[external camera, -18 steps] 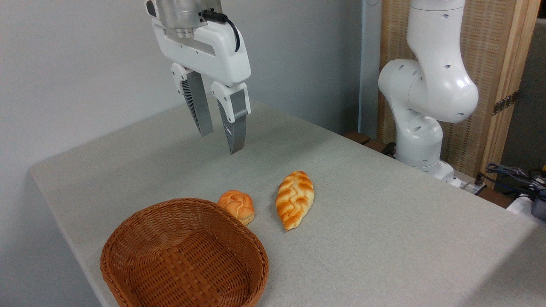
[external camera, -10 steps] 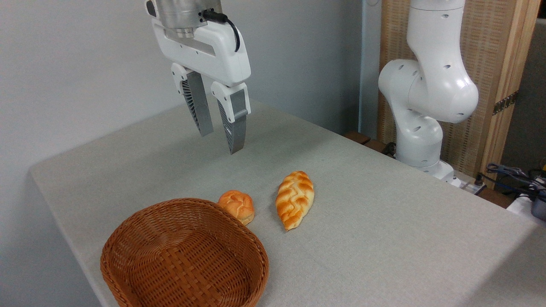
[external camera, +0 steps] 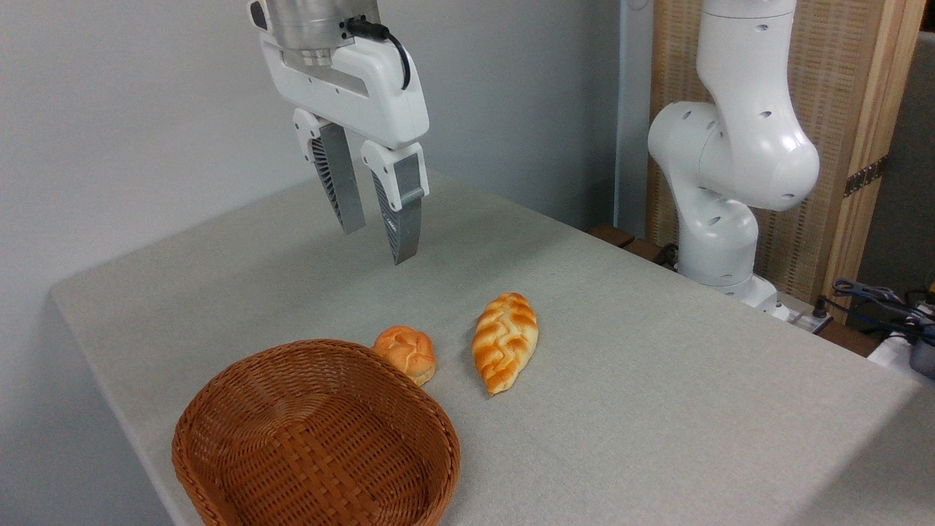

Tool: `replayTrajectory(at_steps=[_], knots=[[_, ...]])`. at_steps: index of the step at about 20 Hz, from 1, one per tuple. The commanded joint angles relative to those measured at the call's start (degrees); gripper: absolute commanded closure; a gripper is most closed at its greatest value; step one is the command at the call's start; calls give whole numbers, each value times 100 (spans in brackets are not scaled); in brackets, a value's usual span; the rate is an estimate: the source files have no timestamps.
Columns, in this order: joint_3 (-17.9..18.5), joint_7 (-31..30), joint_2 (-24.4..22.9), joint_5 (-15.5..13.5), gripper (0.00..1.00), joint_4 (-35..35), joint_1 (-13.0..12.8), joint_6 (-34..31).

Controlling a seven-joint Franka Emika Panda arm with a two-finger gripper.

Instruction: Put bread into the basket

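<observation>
Table (external camera: 657, 409) | bread (external camera: 406, 352) beside basket (external camera: 314, 438), below jaws | jaws apart, empty

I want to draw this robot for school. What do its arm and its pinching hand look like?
The arm is glossy white, made of fat rounded segments with small dark holes. The gripper has a boxy white body under a silver metal ring, with a black cable looping out of its top. Its two fingers are long grey wedges with ribbed sides, each set in a white base.
</observation>
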Motion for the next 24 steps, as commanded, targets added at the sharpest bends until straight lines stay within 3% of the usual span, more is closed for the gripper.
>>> replayTrajectory(at_steps=[1, 6, 12, 18, 24], knots=[[31, 60, 44, -157, 0, 112, 11, -72], [13, 60, -114, -272, 0, -203, 11, 77], [-57, 77, -1282, -298, 0, -2267, -24, 1561], [-548, 95, -1319, -289, 0, -3394, 11, 2809], [-602, 103, -1003, -228, 0, -3483, 20, 3249]])
